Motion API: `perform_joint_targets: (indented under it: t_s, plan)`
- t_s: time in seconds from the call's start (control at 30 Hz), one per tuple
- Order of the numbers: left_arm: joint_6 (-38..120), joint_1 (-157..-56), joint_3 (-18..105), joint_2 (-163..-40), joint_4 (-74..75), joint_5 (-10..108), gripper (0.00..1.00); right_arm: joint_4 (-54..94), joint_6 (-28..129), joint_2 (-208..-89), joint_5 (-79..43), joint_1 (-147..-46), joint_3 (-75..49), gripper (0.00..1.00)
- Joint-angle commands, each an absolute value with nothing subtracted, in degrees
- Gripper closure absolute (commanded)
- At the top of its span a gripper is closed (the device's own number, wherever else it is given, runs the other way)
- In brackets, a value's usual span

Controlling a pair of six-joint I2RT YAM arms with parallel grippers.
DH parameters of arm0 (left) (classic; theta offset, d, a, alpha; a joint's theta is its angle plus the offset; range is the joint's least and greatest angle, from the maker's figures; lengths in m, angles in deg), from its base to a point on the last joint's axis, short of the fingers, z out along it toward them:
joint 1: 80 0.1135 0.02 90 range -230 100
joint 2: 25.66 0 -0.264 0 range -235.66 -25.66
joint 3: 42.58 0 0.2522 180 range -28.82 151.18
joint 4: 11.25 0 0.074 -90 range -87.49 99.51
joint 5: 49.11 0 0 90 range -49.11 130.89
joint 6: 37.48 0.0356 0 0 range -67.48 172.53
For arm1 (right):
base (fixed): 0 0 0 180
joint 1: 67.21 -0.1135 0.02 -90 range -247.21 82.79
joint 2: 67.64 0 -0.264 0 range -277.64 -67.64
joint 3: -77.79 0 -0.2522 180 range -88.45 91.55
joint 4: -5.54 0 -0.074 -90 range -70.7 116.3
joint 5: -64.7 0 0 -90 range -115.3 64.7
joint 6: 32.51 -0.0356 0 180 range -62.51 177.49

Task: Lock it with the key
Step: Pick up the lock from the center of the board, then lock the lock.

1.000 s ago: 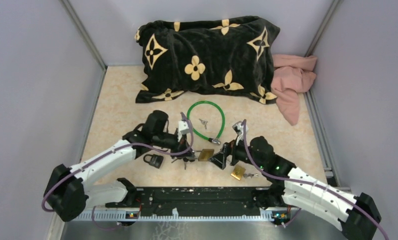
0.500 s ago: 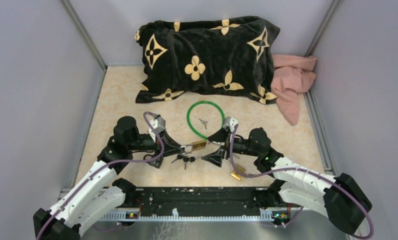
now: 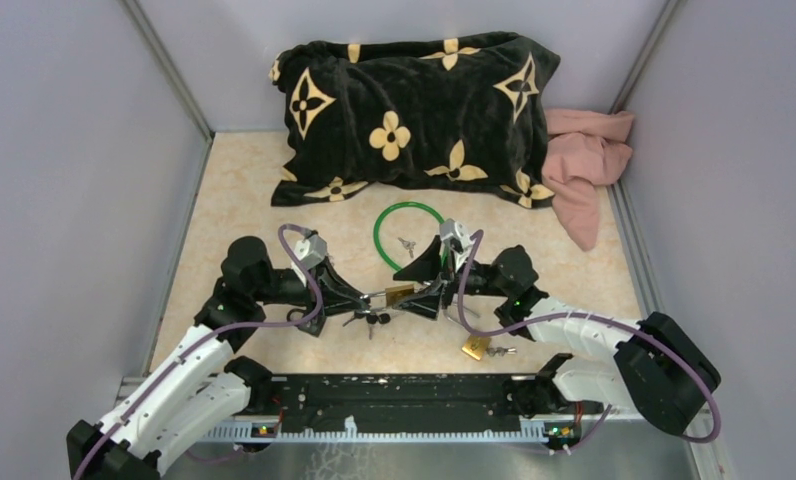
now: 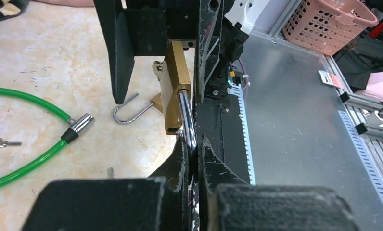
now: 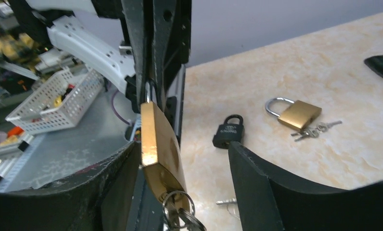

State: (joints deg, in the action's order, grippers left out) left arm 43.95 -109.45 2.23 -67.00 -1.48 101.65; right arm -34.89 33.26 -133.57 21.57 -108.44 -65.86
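A brass padlock (image 3: pixel 401 294) hangs in the air between the two arms. My left gripper (image 4: pixel 195 144) is shut on its steel shackle (image 4: pixel 187 120). The brass body (image 4: pixel 174 91) points away from the left wrist. In the right wrist view the padlock (image 5: pixel 160 149) stands between my right gripper's fingers. A key on a ring (image 5: pixel 182 214) sits in the padlock's lower end. My right gripper (image 5: pixel 182 149) is open around the body. Its left finger lies close to the brass and its right finger (image 5: pixel 257 178) stands well apart.
A black padlock (image 3: pixel 307 320) and loose keys (image 3: pixel 374 320) lie under the arms. Another brass padlock (image 3: pixel 476 346) lies nearer the right base. A green cable lock (image 3: pixel 389 235) circles small keys (image 3: pixel 406 244). A black pillow (image 3: pixel 414 110) and pink cloth (image 3: pixel 584 160) fill the back.
My left gripper lifted the brass padlock off the table by its shackle. My right gripper swung in around the padlock's body and its jaws have narrowed.
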Motion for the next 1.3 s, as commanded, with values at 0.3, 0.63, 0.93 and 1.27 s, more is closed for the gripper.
perform_joint_targets:
  t_s: [0.3, 0.63, 0.93, 1.27]
  plan:
    - [40.84, -108.91, 2.39, -66.01, -11.22, 104.26, 1.0, -40.68, 30.64, -134.18, 20.37, -112.38, -64.13, 0.5]
    - [39.14, -108.9, 0.92, -66.02, -12.13, 102.77, 1.0, -38.34, 24.83, -134.13, 17.07, -112.65, -62.29, 1.0]
    - [34.38, -108.59, -3.77, -64.87, -11.78, 99.33, 0.5, -33.91, 24.7, -129.12, 12.76, -112.57, -59.49, 1.0]
    - [28.0, -105.68, -6.59, -64.02, -14.68, 94.87, 0.52, -36.03, 23.51, -127.19, 12.76, -112.58, -59.88, 1.0]
